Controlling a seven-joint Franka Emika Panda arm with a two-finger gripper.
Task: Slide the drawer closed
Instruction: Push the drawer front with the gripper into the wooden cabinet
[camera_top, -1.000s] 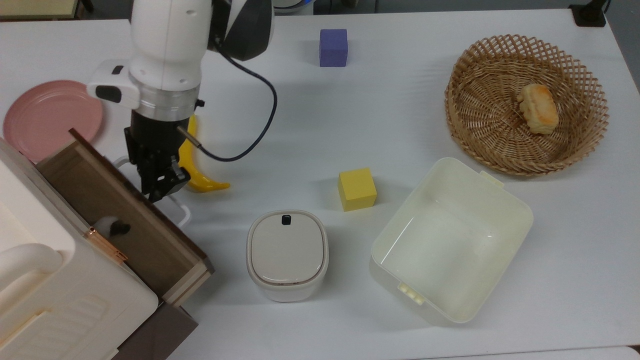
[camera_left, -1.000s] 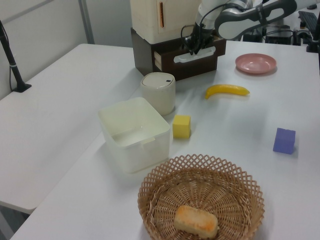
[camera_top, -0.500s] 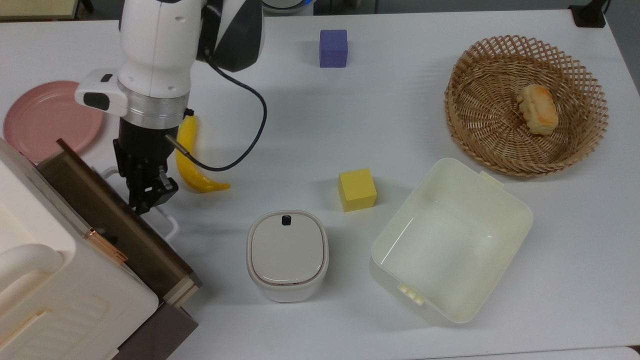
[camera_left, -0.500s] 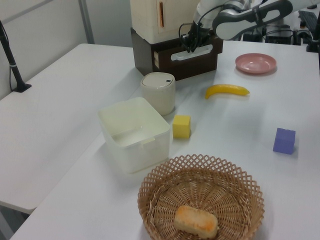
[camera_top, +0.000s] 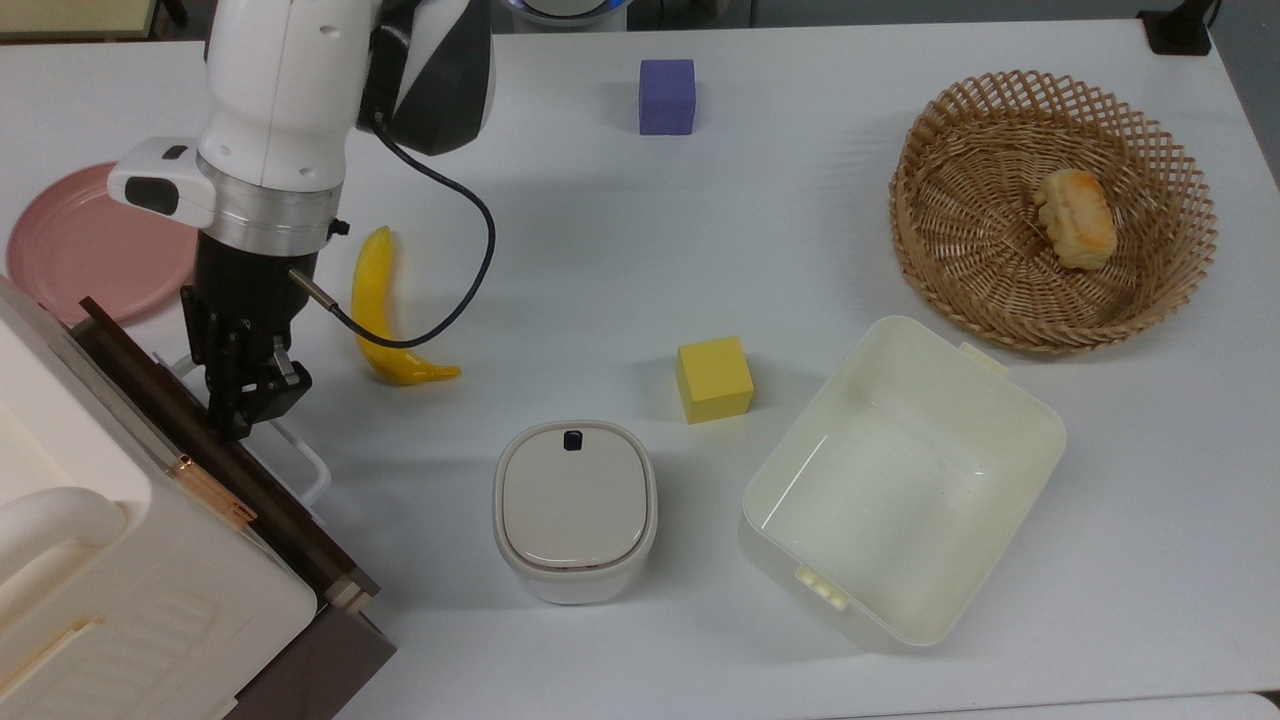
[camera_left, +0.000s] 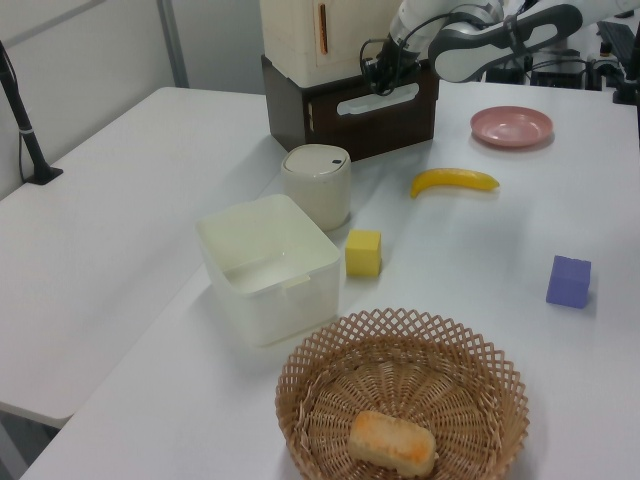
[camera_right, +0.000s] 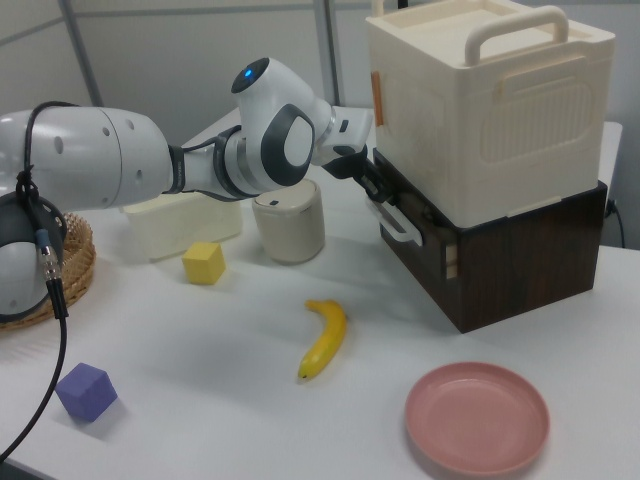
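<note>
Pushed nearly shut, the drawer (camera_top: 215, 450) is best finished squarely by the gripper (camera_top: 245, 400), jaw state unclear.

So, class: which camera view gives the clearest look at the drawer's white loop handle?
The left view: the white loop handle faces the camera across the dark drawer front, under the hand. The right view shows the handle edge-on, and in the top view the arm covers part of it.

White table (camera_top: 800, 220): banana (camera_top: 385, 320), cubes, basket (camera_top: 1050, 205), bin (camera_top: 900, 480).
</note>
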